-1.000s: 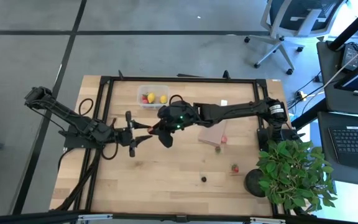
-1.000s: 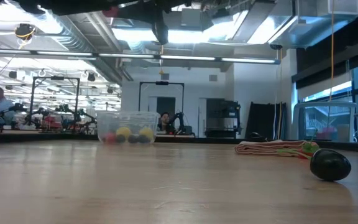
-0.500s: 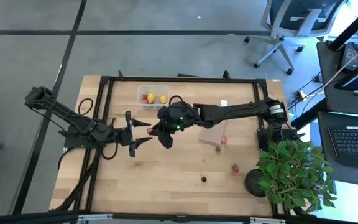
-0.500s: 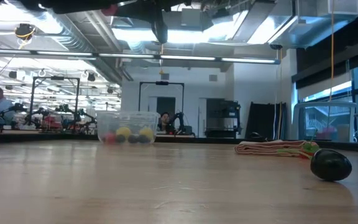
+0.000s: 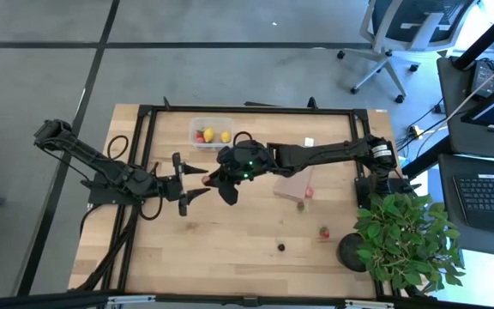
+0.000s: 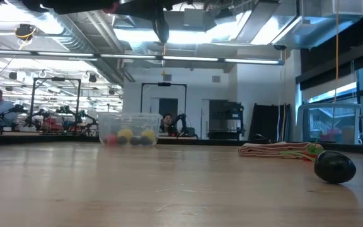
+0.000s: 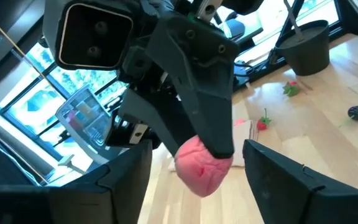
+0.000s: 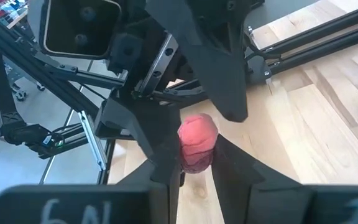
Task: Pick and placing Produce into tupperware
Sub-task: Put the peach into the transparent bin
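While the right gripper [image 8: 194, 163] pinches one red piece [image 8: 197, 143], the left gripper [image 7: 194, 180] stands spread around it. The high view shows the tupperware [image 5: 211, 132] holding three pieces.

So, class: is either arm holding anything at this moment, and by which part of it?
The right gripper pinches the pink-red fruit piece by its upper end. The left gripper flanks it with jaws open, holding nothing.

Tupperware [image 5: 211, 132] sits behind both grippers, plant [image 5: 406, 241] at the table's right

Robotics lab, rigs [image 6: 62, 120], exposed ceiling ducts [image 6: 93, 38]
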